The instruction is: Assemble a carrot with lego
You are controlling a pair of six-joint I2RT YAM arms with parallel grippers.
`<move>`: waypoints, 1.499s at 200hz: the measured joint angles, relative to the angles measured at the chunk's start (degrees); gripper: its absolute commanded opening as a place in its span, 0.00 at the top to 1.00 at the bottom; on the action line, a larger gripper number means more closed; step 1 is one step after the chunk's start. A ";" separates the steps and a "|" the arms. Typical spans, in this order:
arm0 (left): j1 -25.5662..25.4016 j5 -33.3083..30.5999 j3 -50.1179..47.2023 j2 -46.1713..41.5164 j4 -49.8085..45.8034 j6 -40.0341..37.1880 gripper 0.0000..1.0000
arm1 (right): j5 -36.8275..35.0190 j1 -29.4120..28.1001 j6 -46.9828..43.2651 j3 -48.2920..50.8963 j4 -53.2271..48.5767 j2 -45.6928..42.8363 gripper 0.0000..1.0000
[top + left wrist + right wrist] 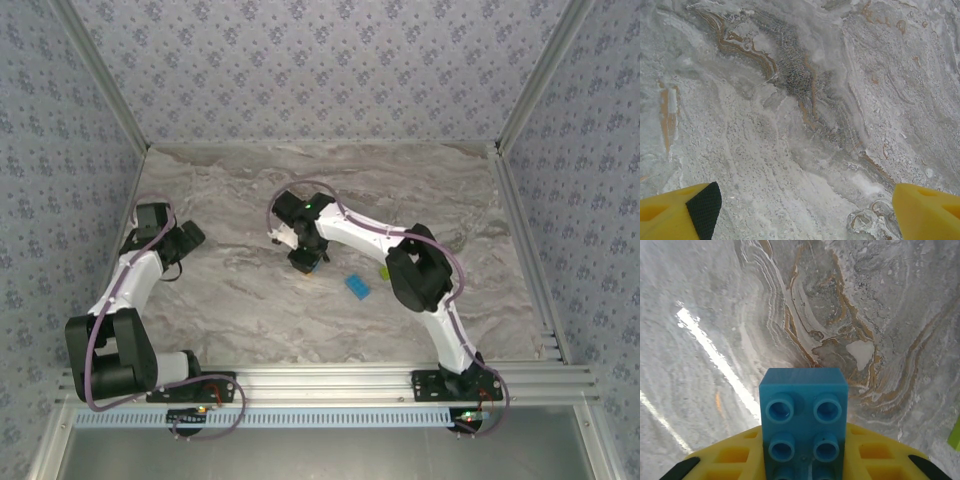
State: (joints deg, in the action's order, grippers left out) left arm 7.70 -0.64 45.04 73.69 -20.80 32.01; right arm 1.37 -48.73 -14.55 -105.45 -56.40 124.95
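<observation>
Held piece: blue lego brick [803, 415], glossy plastic, boxy, with round hollow studs; it juts past the fingertips.
Right gripper [803, 455]: pinched tight on that brick between yellow ribbed fingers [730, 457].
Left gripper [802, 200]: spread wide, nothing between the fingers.
Table [250, 310]: flat grey veined marble, open ahead of both grippers.
Loose pieces: second blue brick [357, 287] and lime-green brick [384, 271], beside the right gripper, apart.

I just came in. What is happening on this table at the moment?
The right fingers are shut on a blue lego brick, held above the marble table. The left fingers stand open over bare table, holding nothing. A second blue brick and a lime-green brick lie loose on the table nearby.
</observation>
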 measured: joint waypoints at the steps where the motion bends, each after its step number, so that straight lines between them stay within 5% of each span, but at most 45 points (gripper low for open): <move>1: 0.00 0.00 0.00 0.00 0.00 0.00 0.10 | 0.00 0.00 -0.09 -0.04 -0.07 0.04 0.74; 85: 0.00 0.00 0.00 0.74 0.00 0.00 0.10 | 1.68 0.63 -7.82 -2.99 -1.92 1.84 0.70; 147: 0.00 0.00 0.00 0.74 0.02 0.00 0.10 | 3.56 0.90 -8.85 -2.99 -2.14 1.86 0.41; 199: 0.00 0.00 0.02 0.74 0.00 0.00 0.10 | 4.46 1.16 -7.80 -1.84 -0.79 -0.83 0.29; 268: -0.04 0.00 0.02 0.68 -0.02 0.00 0.10 | -2.27 5.46 3.96 18.32 9.11 -28.33 0.25; 300: -0.48 0.00 0.02 0.66 -0.02 0.00 0.10 | -5.22 6.34 11.02 32.68 13.16 -31.87 0.25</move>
State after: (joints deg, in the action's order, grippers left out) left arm 7.22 -0.64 45.06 74.35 -20.82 32.01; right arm -3.86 -42.39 -3.53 -72.77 -43.24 93.08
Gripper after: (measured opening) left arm 0.901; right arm 0.751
